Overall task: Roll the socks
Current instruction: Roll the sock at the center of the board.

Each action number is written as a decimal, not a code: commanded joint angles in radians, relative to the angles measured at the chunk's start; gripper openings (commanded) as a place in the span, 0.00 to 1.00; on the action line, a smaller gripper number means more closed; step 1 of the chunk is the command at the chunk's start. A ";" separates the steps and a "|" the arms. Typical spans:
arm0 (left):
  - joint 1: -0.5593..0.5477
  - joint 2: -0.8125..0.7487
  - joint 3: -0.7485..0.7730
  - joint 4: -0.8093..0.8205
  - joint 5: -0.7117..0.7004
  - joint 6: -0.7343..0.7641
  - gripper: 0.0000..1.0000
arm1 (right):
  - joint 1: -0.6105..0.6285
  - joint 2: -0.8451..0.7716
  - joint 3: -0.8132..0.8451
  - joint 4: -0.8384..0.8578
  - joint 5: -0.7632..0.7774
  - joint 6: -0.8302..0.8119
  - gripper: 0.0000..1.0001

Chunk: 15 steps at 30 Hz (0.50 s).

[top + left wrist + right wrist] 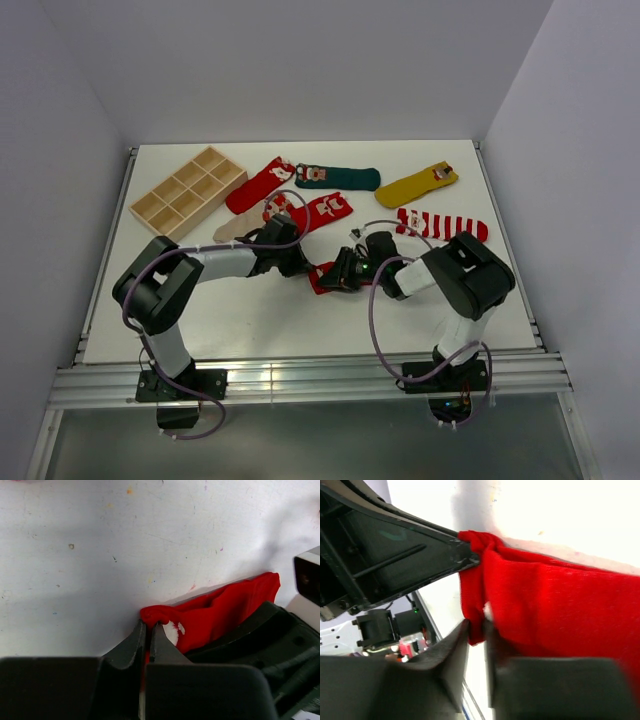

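Observation:
One red sock (319,281) lies bunched on the white table between my two grippers. In the left wrist view, my left gripper (148,623) is shut on a pinched edge of this red sock (220,611), beside a small white patch. The right gripper (478,628) has a hanging fold of the same red sock (560,605) between its slightly open jaws, not gripped. From above, the left gripper (303,264) and the right gripper (334,274) nearly touch. Farther back lie other socks: red (259,185), dark green (340,178), mustard yellow (417,184), striped (443,225), a red one with a figure (318,212) and beige (235,229).
A wooden tray (187,190) with several compartments stands at the back left of the table. Grey walls close in the table on three sides. An aluminium rail runs along the near edge by the arm bases.

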 commanded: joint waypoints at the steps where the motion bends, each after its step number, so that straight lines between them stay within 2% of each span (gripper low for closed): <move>1: -0.007 0.021 0.009 -0.093 -0.061 0.048 0.00 | -0.001 -0.120 0.054 -0.252 0.077 -0.123 0.36; 4: -0.007 0.009 0.013 -0.121 -0.086 0.054 0.00 | -0.001 -0.244 0.090 -0.418 0.171 -0.193 0.46; 7: -0.007 -0.003 0.017 -0.128 -0.086 0.062 0.00 | -0.004 -0.334 0.136 -0.608 0.296 -0.265 0.50; 8: -0.007 -0.008 0.018 -0.131 -0.116 0.064 0.00 | -0.009 -0.375 0.149 -0.657 0.406 -0.288 0.50; 10: -0.007 -0.020 0.018 -0.134 -0.124 0.067 0.00 | -0.018 -0.380 0.195 -0.788 0.518 -0.311 0.47; 15: -0.007 -0.038 0.021 -0.145 -0.147 0.076 0.00 | -0.053 -0.300 0.258 -0.895 0.578 -0.322 0.41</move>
